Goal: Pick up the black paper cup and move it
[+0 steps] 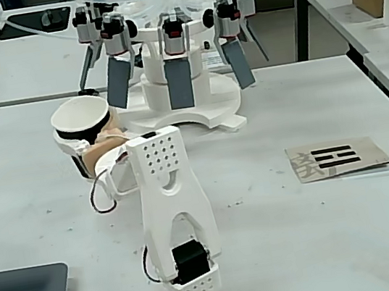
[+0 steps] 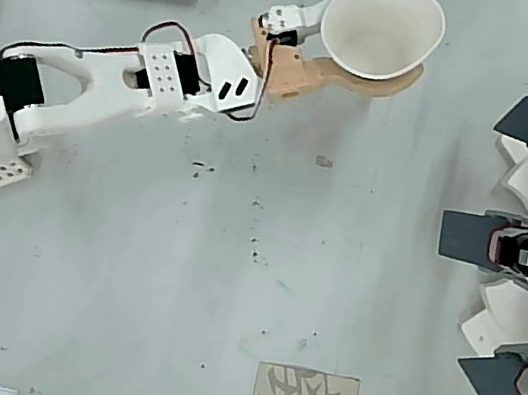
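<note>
Carrying step underway: gripper (image 2: pixel 352 65) fingers clenched around black ribbed paper cup (image 1: pixel 82 126) with white rim, lifted far-left; next, set it down gently.

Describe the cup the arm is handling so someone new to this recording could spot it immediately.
Start at the big white multi-armed fixture at the back of the table in the fixed view. Just to its left, the white arm's tool clamps the black paper cup. It is the only cup here: black wall, white rim, white inside, open end up.
</note>
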Controlling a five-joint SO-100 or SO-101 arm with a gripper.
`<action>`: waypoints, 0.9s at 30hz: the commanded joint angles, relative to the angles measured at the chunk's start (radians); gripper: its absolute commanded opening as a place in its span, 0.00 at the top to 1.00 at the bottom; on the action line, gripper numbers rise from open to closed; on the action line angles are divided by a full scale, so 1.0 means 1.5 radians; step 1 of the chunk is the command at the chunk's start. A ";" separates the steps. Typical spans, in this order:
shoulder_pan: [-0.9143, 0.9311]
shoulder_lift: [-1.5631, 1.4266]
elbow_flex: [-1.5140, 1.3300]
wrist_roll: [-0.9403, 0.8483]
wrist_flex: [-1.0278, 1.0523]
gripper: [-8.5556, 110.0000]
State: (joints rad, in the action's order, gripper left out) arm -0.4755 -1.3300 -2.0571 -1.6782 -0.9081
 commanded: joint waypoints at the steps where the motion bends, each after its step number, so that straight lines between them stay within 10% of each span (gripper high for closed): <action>1: 0.015 -0.084 -0.021 -0.012 -0.024 0.88; 27: 0.161 -0.331 -0.331 -0.018 -0.116 0.86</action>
State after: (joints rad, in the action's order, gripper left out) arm -0.2500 -1.7487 -2.5433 -1.7043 -1.0492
